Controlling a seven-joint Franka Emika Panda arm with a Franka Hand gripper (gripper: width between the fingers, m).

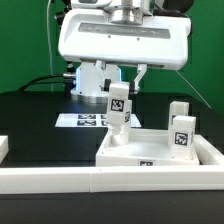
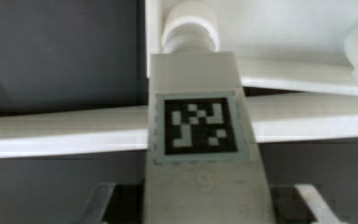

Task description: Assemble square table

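Biggest piece first: the square table top (image 1: 150, 147), a white slab with a raised rim and recessed face, lies flat on the black table (image 1: 30, 125), pressed up against the long white border wall (image 1: 110, 180) at the front. It looks like rigid moulded plastic, light for its bulk and smooth, so probably a bit slippery; I'd leave it where it lies and let the wall brace it. On its corners toward the exterior view's right stand two legs (image 1: 181, 130), upright, tags facing out. Now the action: another leg (image 1: 118, 112), a short white tagged block, is upright over the slab's corner toward the exterior view's left, its foot at or just above the surface, I can't tell which. Stiff, light, flat-sided, best pinched across its upper flanks, and that's what we see: the gripper (image 1: 121, 92) is partway closed, clamped on that leg (image 2: 202, 125), fingers (image 2: 309, 205) hugging both sides. Behind, the marker board (image 1: 85, 120) lies flat.
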